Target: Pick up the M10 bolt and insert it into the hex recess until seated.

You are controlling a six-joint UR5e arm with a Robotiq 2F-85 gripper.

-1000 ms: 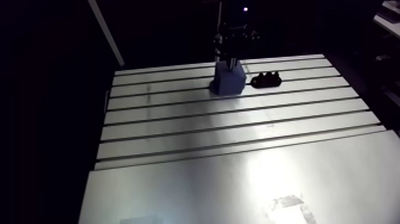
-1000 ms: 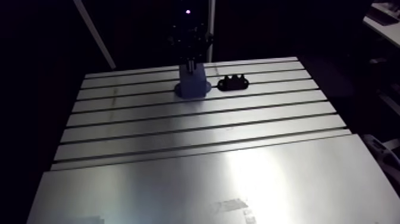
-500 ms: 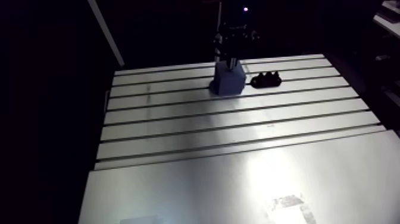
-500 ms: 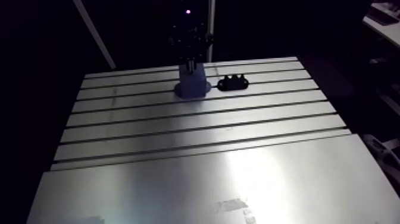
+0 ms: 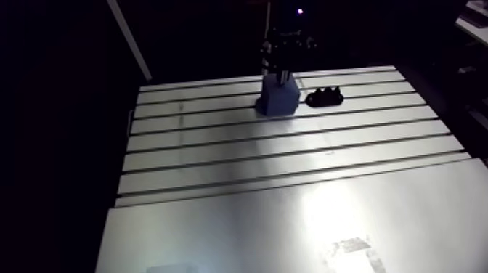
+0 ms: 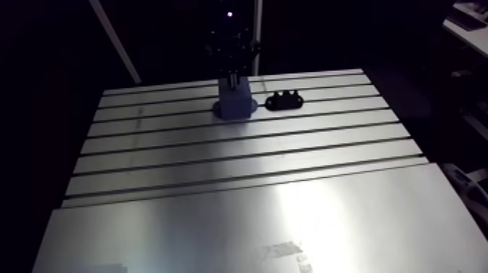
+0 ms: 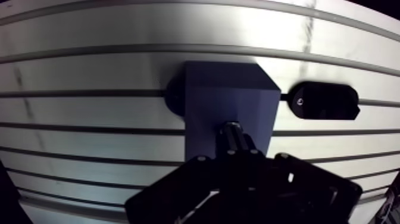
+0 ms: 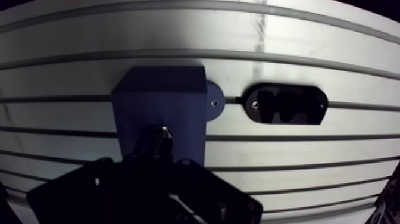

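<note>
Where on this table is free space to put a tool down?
Free: the slotted rows between the blue block and the smooth plate, and that plate itself. Crowded: the far rows, with gripper over block and black holder beside it.

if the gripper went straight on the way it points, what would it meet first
Likely the blue block, right under the gripper; the dark bolt at its tip would touch first. Depth is unclear.
</note>
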